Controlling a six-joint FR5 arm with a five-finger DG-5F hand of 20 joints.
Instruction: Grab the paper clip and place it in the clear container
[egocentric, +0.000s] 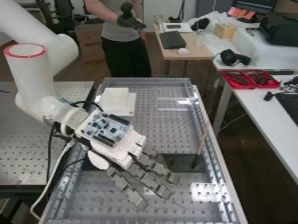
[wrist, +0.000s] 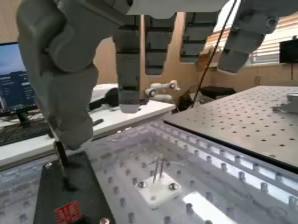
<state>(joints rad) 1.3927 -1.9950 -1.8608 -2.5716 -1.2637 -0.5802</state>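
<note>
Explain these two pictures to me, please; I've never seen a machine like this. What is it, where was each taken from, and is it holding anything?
The machine is a white jointed arm ending in a grey-fingered robot hand. The high view looks down along the bench from its near end; the wrist view comes from a camera on the arm's wrist, so fingers hang in from the top. On the hole-dotted surface lie a dark plate, with a thin upright piece by it, and a small white block with metal pins. The fingers look straight, and I can make out nothing held.
</note>
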